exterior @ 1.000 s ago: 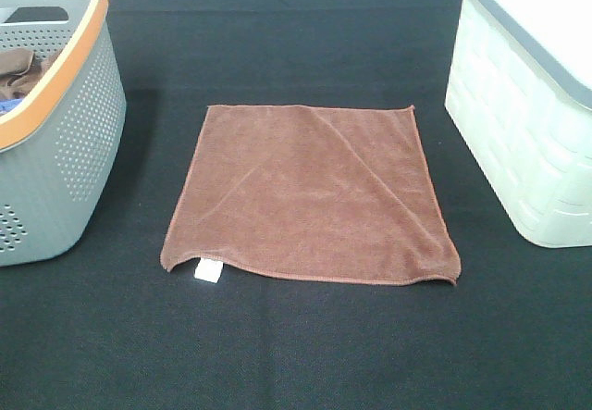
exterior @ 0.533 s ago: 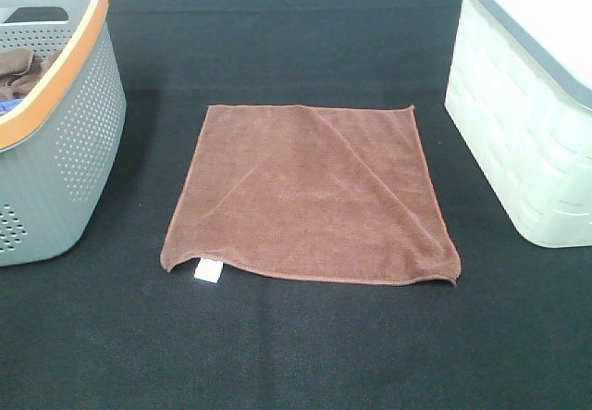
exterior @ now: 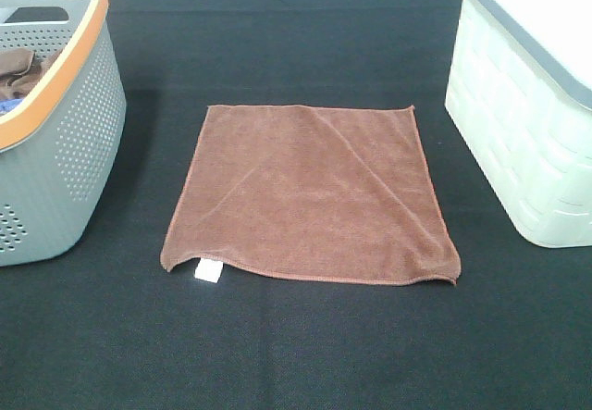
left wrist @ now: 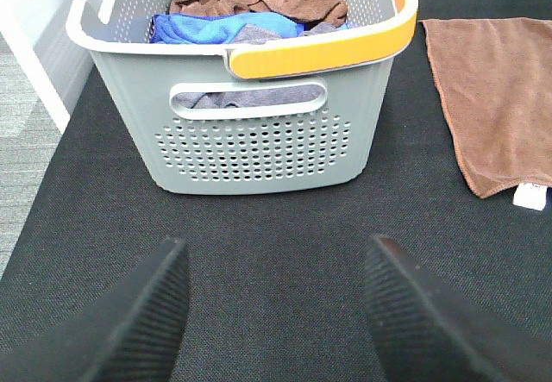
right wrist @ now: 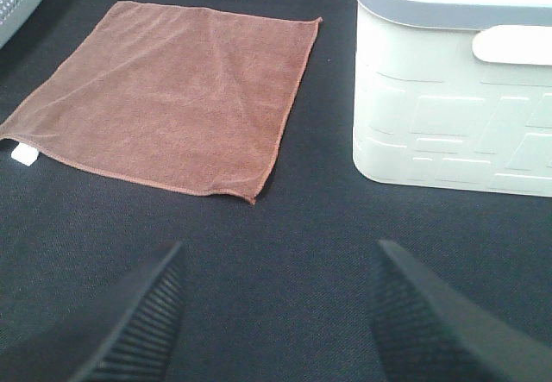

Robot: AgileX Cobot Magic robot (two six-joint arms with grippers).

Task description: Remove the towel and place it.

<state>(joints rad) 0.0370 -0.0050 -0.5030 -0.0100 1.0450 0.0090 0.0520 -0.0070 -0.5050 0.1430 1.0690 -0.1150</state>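
Nearest my wrist cameras, I see both grippers hanging over bare black cloth-covered table [exterior: 296,354]: the left gripper [left wrist: 276,313] with its ribbed black fingers [left wrist: 142,313] spread wide and empty, the right gripper [right wrist: 276,313] likewise apart, gripping nothing. Beyond them, the square rust-brown microfibre towel [exterior: 310,192] lies flat mid-table, its small white tag [exterior: 208,270] at the near left corner. It sits between the grey perforated plastic basket with orange rim [exterior: 65,142] on the left, holding crumpled brown and blue cloths [left wrist: 250,7], and the white lidded plastic bin [exterior: 518,142] on the right, touching neither.
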